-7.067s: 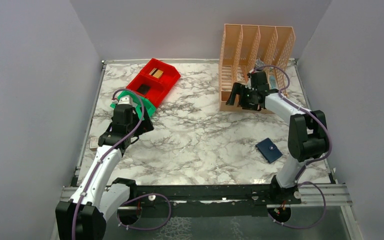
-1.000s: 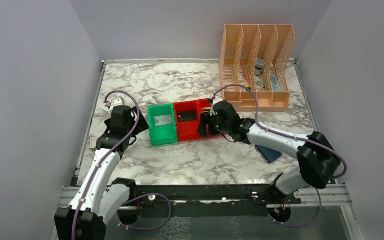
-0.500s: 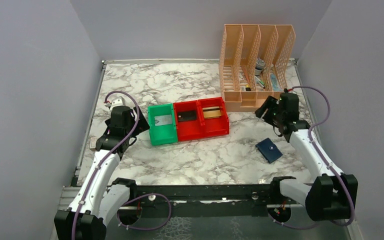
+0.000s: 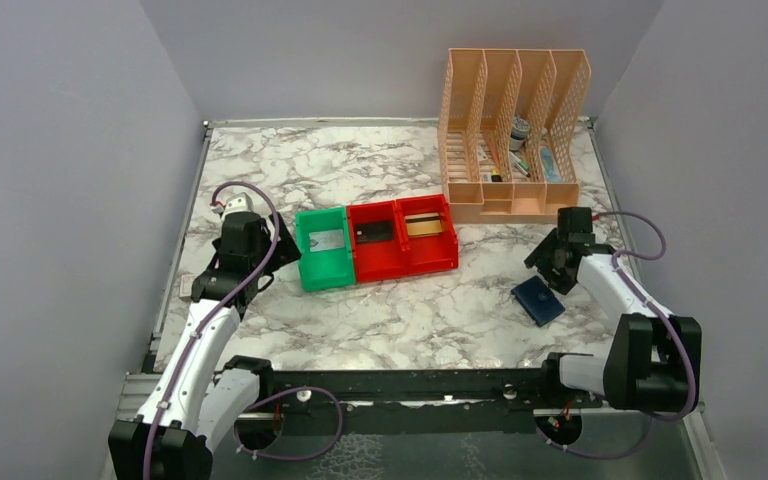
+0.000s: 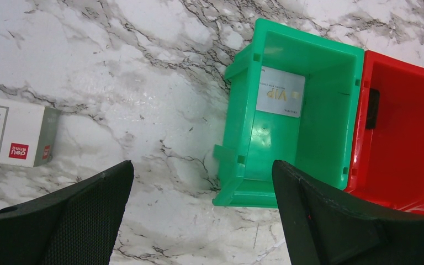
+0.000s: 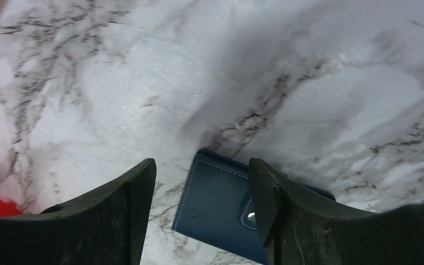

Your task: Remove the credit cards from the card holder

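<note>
Green bin [image 4: 325, 270] centre of marble table [image 4: 380, 160]; red bin [image 4: 430, 256] touching its right side; peach rack [image 4: 465, 100] upper right; white box [image 5: 11, 138] far left.

Partly covered by the right hand [image 6: 201, 163] and cut at the lower edge: card holder [image 6: 215, 204]. Cropped at the left wrist view's left edge: white box [image 5: 11, 135]. Too small to identify, upper right of the top view: peach rack [image 4: 463, 110] contents.
</note>
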Robot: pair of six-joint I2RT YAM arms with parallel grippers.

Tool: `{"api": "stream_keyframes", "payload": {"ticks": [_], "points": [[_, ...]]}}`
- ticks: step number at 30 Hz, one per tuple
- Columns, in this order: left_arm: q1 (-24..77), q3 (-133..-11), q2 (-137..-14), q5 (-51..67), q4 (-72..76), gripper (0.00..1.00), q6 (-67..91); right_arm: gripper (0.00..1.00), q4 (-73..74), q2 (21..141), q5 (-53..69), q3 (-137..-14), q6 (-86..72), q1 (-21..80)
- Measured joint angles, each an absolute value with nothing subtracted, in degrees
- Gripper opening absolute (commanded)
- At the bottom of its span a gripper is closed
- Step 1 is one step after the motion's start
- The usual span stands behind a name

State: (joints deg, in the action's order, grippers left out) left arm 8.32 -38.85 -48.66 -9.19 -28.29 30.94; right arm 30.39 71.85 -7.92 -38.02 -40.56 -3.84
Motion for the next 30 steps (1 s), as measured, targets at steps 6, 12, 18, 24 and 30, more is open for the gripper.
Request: {"api": "stream_keyframes", "payload": {"ticks": [6,12,18,24,30], "points": [[8.32,-38.85,-48.71,-8.80,-28.23,0.99,30.92,0.64,35.20,71.85,-11.60,-36.64,-45.56,-3.84],[8.32,-38.85,-48.71,-8.58,-27.92,0.99,30.92,0.62,34.63,68.16,-7.07,-31.88,-48.47,-3.64],[8.32,-38.85,-48.71,-8.27,-27.90,0.99,30.92,0.62,32.10,61.80,0.99,-27.05,-52.90,6.00],[8.32,-38.85,-48.71,-7.84,-27.90,0.99,30.92,0.62,30.28,63.99,7.25,-27.11,-55.72,17.91],[8.32,-38.85,-48.71,-7.01,-27.90,0.99,30.87,0.64,32.23,65.78,6.76,-29.52,-53.67,21.82]]}}
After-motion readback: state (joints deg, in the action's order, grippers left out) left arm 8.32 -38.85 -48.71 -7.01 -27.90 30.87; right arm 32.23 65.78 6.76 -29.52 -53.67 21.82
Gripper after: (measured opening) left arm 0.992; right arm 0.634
